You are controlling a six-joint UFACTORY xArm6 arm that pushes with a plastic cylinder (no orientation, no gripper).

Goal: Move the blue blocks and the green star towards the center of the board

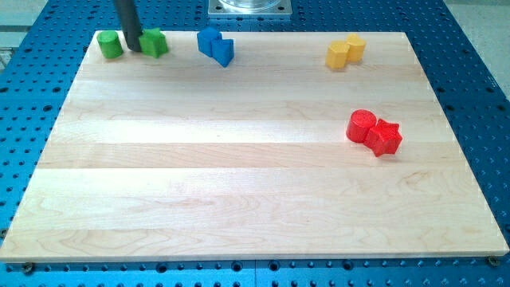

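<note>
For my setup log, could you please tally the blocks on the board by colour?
Green: 2, a cylinder and a star, with my tip between them
Blue: 2
Yellow: 2
Red: 2, a cylinder and a star
Total: 8

We have one view only: high, angled down across the wooden board (255,183) from its near edge, facing the arm's base plate (250,8), probably. Whole board fits, blue table (478,64) around it.

Green star (155,42) top left, two touching blue blocks (215,45) just right
</note>
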